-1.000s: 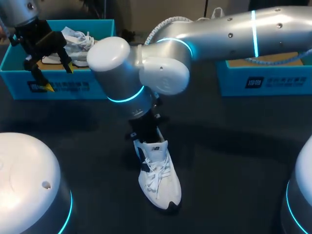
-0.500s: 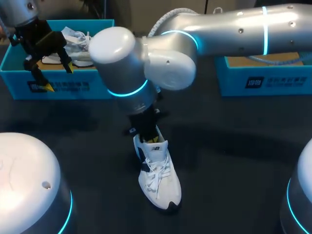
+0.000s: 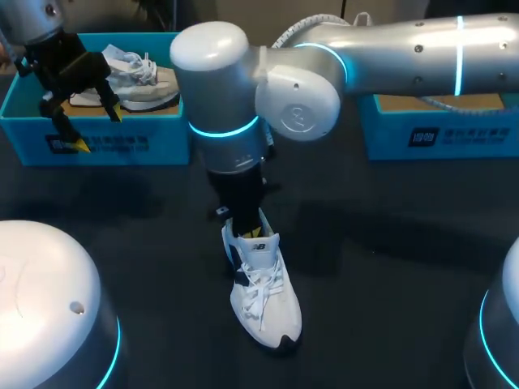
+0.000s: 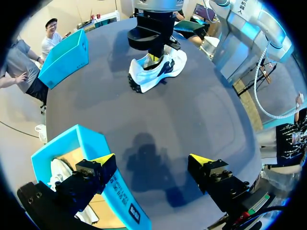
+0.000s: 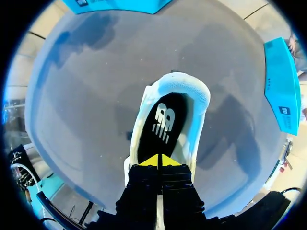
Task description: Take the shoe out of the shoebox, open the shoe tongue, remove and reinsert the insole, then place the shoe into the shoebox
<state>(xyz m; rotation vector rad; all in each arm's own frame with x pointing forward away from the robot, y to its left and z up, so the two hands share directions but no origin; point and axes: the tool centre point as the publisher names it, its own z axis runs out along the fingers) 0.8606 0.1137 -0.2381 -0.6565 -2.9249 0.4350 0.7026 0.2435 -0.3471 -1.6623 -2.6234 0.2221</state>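
Note:
A white laced shoe point(image 3: 268, 308) stands on the dark table near the middle, toe toward me. My right arm reaches past the middle, and its gripper point(image 3: 254, 232) points straight down into the shoe's opening. In the right wrist view that gripper point(image 5: 159, 160) is shut, yellow tips pressed together just above the black insole point(image 5: 160, 122); nothing shows between them. The shoe's white collar point(image 5: 194, 96) rings the insole. My left gripper point(image 3: 81, 121) hangs open and empty over the front wall of the blue shoebox point(image 3: 97, 146) at the back left. In the left wrist view, the left gripper point(image 4: 152, 160) faces the shoe point(image 4: 165, 72) far ahead.
A second shoe point(image 3: 138, 77) lies inside the left shoebox. Another blue box point(image 3: 438, 130) stands at the back right under my right arm. Bare dark table surrounds the shoe on all sides.
My right arm's wrist housing has swung up and to the right, standing more upright over the shoe. Its gripper stays in the shoe's opening. The shoe and left arm have not moved.

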